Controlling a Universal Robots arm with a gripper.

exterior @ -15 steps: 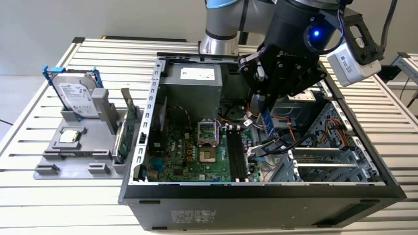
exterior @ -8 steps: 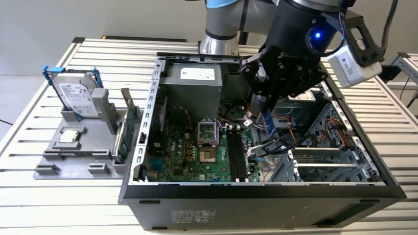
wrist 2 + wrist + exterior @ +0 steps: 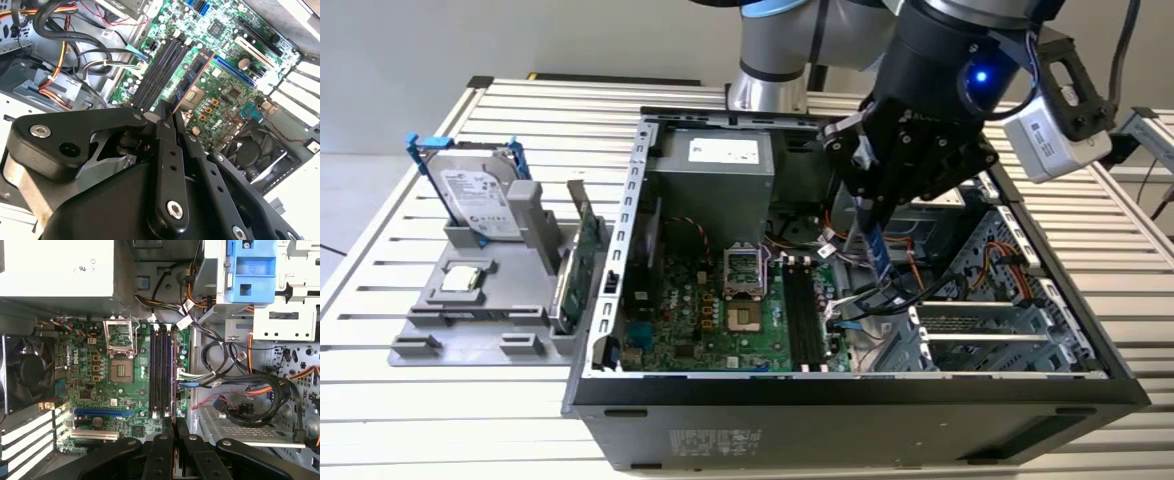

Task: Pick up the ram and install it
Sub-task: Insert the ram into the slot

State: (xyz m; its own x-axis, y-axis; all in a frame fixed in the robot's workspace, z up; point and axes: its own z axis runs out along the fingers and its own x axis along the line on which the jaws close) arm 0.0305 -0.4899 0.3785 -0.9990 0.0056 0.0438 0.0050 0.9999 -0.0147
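The ram (image 3: 873,248) is a thin dark stick hanging upright from my gripper (image 3: 870,218), which is shut on its upper end. It hovers inside the open computer case (image 3: 854,405), above the motherboard and a little to the exterior view's right of the black memory slots (image 3: 803,320). In the second wrist view the ram (image 3: 192,75) runs edge-on from the fingers (image 3: 167,135) out over the slots (image 3: 157,75). In the first wrist view the ram (image 3: 173,390) lies as a thin line along the slots (image 3: 160,372), beside the fingers (image 3: 162,445).
Bundled cables (image 3: 887,300) hang close to the ram on the exterior view's right. The power supply (image 3: 714,170) stands behind the board. Outside the case, a grey holder (image 3: 427,335) carries a hard drive (image 3: 474,195), a green card (image 3: 587,250) and a processor (image 3: 463,280).
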